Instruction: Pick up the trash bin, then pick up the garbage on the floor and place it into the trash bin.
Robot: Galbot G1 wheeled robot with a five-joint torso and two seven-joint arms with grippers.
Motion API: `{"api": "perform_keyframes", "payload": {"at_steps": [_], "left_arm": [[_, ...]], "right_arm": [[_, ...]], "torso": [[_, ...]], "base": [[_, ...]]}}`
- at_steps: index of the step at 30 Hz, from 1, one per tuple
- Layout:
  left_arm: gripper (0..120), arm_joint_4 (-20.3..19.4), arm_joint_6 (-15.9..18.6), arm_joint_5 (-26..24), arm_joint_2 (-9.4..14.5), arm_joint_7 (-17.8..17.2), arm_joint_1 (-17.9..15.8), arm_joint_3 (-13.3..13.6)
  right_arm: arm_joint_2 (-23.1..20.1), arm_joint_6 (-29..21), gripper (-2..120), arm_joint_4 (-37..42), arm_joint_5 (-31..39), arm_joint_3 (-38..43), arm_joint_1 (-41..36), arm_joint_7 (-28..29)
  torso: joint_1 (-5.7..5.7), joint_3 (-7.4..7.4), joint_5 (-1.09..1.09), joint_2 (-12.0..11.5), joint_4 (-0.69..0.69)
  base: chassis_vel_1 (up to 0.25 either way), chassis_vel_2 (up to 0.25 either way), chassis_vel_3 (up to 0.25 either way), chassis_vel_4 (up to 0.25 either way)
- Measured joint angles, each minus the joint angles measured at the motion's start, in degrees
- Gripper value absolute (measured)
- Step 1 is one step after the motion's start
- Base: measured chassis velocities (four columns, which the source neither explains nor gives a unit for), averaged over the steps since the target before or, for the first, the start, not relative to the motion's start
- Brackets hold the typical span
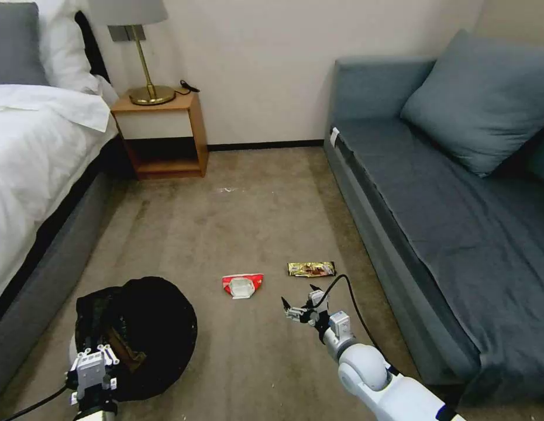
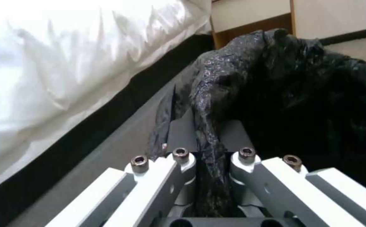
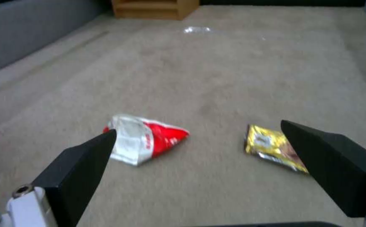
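the left gripper [image 1: 92,367] sat at 7 o'clock in the head view, fingers clamped on the near rim of the trash bin [image 1: 149,333], pinching a fold of its black bag [image 2: 208,104] between them, which the left wrist view showed plainly; gripping the rim probably kept the bin's mouth up and open beside the bed [image 1: 38,152], ready to receive litter; something brown lay inside it, too dim to name; the right gripper [image 1: 298,309] hung low over the carpet [image 1: 254,204] near 5 o'clock, fingers spread wide apart and holding nothing; from its wrist view the red-and-white wrapper [image 3: 147,138] lay by one fingertip and the gold-brown snack bar wrapper [image 3: 271,146] by the other, both flat on the floor, apart from each other; in the head view the red-and-white wrapper [image 1: 243,285] lay between bin and right gripper, the snack bar wrapper [image 1: 311,269] at the gripper's 12 o'clock; the wide spread looked set for a pick, though which piece was unclear; the sofa [image 1: 447,193] ran along 3 o'clock.
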Motion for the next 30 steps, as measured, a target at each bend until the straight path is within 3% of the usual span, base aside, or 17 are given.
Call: {"api": "perform_keyframes", "payload": {"at_steps": [10, 20, 30], "left_arm": [[5, 0.6, 0.1, 0.0, 0.0, 0.0, -0.6, -0.2], [5, 1.1, 0.1, -0.1, 0.0, 0.0, -1.1, -0.3], [5, 1.6, 0.1, -1.1, 0.0, 0.0, -1.4, -0.8]], "right_arm": [[-1.0, 2.5, 100, -0.9, -0.5, -0.8, 1.5, -3.0], [-1.3, 8.2, 100, -3.5, -0.9, -1.8, 2.5, -9.7], [-0.8, 9.9, 100, -5.5, -1.0, -2.4, 4.3, -14.7]], "torso": [[0.00, 0.00, 0.00, 0.0, 0.00], [0.00, 0.00, 0.00, 0.0, 0.00], [0.00, 0.00, 0.00, 0.0, 0.00]], "base": [[-0.095, 0.106, 0.094, -0.110], [-0.117, 0.115, 0.112, -0.109], [-0.111, 0.106, 0.111, -0.109]]}}
